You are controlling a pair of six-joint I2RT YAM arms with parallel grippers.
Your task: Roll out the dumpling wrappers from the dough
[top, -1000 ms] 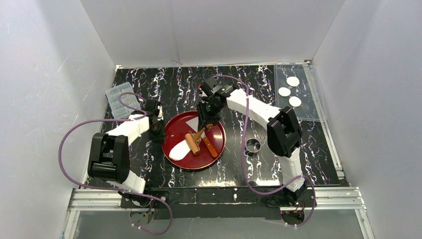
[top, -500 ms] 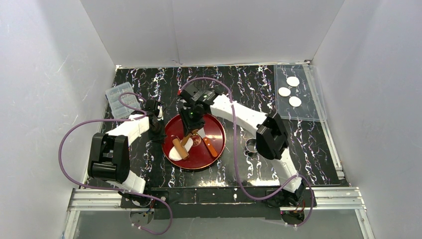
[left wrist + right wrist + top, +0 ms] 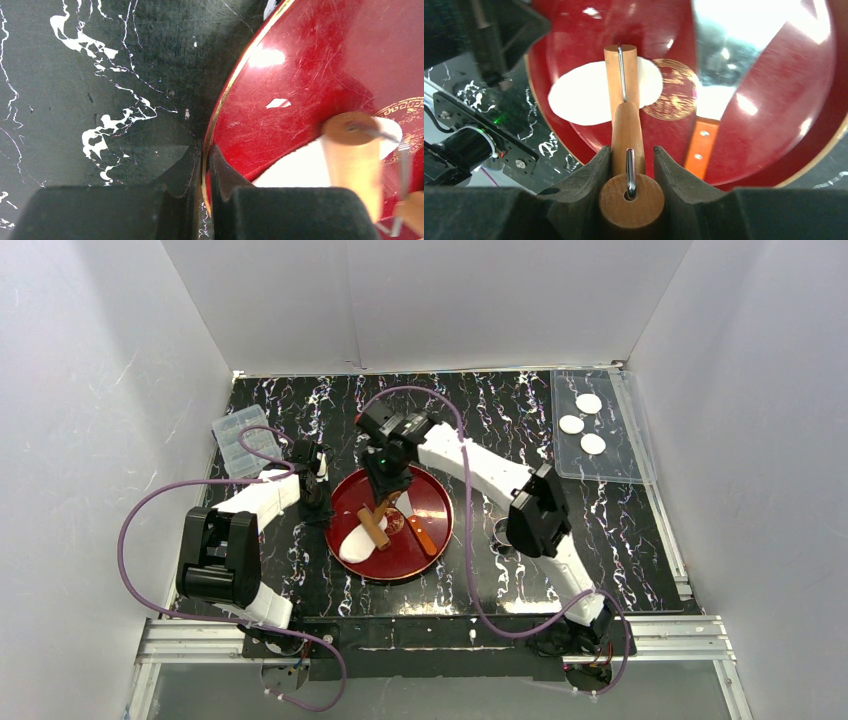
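The dough (image 3: 355, 544) is a flattened white oblong at the left of the red plate (image 3: 430, 502). My right gripper (image 3: 386, 483) is shut on the handle of a wooden rolling pin (image 3: 374, 528), whose barrel lies across the dough. In the right wrist view the gripper (image 3: 631, 152) clamps the pin (image 3: 626, 125) over the dough (image 3: 584, 97). My left gripper (image 3: 318, 502) is shut on the plate's left rim (image 3: 206, 150), with the dough (image 3: 295, 172) beside it. Three dumpling wrappers (image 3: 571, 424) lie on a clear sheet at the back right.
A scraper with an orange handle (image 3: 421, 534) lies in the plate, right of the pin. A small metal ring (image 3: 503, 532) stands right of the plate, partly behind my right arm. A clear plastic box (image 3: 238, 440) sits at the back left.
My right gripper has moved left across the plate, taking the rolling pin from the plate's middle onto the dough's right part. The left gripper has stayed on the rim.
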